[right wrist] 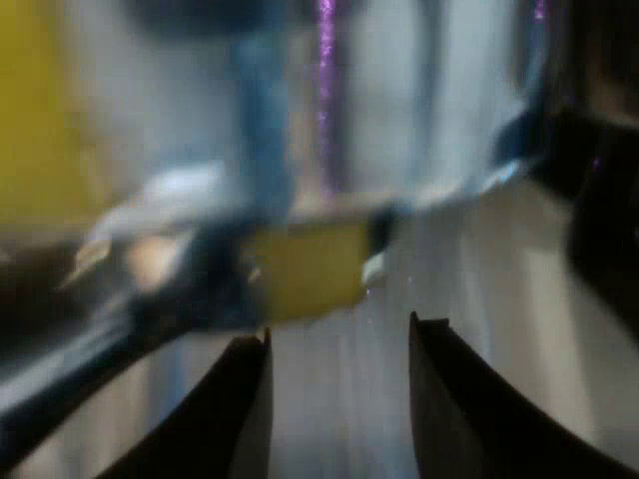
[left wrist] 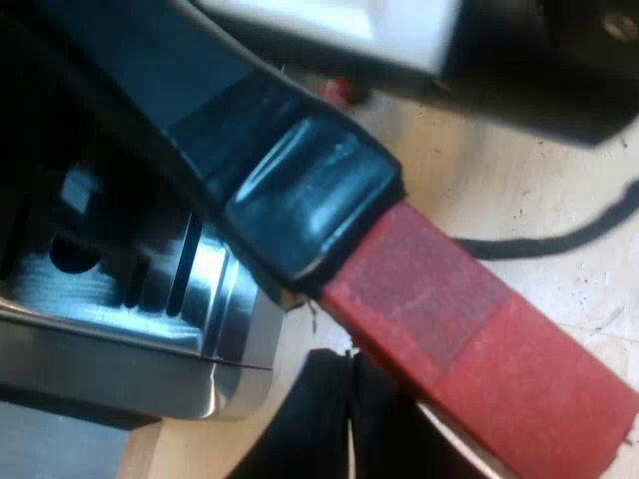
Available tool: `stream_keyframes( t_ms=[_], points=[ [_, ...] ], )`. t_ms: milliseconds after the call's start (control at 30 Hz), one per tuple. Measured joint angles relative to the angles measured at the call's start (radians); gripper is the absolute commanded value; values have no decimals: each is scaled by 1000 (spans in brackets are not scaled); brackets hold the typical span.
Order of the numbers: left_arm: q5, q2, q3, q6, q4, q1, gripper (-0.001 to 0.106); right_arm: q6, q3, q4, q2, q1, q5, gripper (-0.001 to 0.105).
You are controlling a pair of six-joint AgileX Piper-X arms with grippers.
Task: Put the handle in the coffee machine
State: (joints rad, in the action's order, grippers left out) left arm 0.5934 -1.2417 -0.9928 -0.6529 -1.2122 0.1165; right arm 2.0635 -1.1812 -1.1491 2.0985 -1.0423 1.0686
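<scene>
Red-ended dark handle [left wrist: 310,200] hangs over the corner of the machine's slotted steel drip tray [left wrist: 130,279], above the pale wooden counter [left wrist: 499,170]. Whether the left gripper [left wrist: 334,409] grips it, I cannot tell. The right gripper [right wrist: 339,399] stands open and empty. Inserting seems in hand; next it must go up into the machine's front, then be turned to lock.

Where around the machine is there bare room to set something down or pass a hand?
Bare pale wooden tabletop lies between the glossy dark handle with a red end and a dark body beyond it. More bare pale surface shows between the right gripper's open jaws. It is crowded where the handle crosses the slotted steel drip tray.
</scene>
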Motion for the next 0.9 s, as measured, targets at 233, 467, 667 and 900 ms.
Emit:
stream_keyframes(
  t_ms=[233, 467, 667, 900],
  points=[
    [33, 0, 0, 0, -40, 2, 1, -12, 99, -12, -71, -38, -26, 19],
    [50, 0, 0, 15, -60, 11, 1, -99, 273, 97, -218, -44, -94, 19],
    [52, 0, 0, 15, -66, 11, 1, -247, 363, 326, -364, -65, -213, 19],
    [54, 0, 0, 17, -66, 11, 1, -369, 478, 572, -533, -140, -291, 24]
  ],
)
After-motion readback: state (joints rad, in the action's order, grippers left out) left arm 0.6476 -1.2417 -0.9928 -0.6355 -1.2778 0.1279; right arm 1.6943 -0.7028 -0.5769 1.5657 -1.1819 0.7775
